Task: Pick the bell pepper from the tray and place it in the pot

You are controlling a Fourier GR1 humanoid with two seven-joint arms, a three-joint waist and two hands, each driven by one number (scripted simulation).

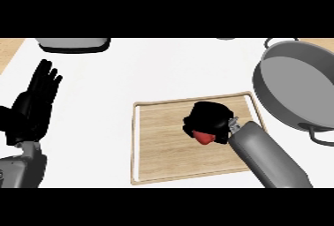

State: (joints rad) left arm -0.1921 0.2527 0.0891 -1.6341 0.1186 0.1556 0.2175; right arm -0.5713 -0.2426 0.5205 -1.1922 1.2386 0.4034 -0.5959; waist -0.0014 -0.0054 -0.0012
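The right robot hand [207,118] curls round the red pepper [205,138] over the tray [157,145]. The left robot hand [36,99] rests open at left. The pot [294,88] stands right of the tray.

pot [259,84] rim apparently just beside tray [163,148]

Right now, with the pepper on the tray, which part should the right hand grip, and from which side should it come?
Grip the pepper round its body, coming from above. It lies on the flat tray, whose raised rim would likely hinder a side approach. The right hand is curled over it from above, and only a red patch shows below the fingers.
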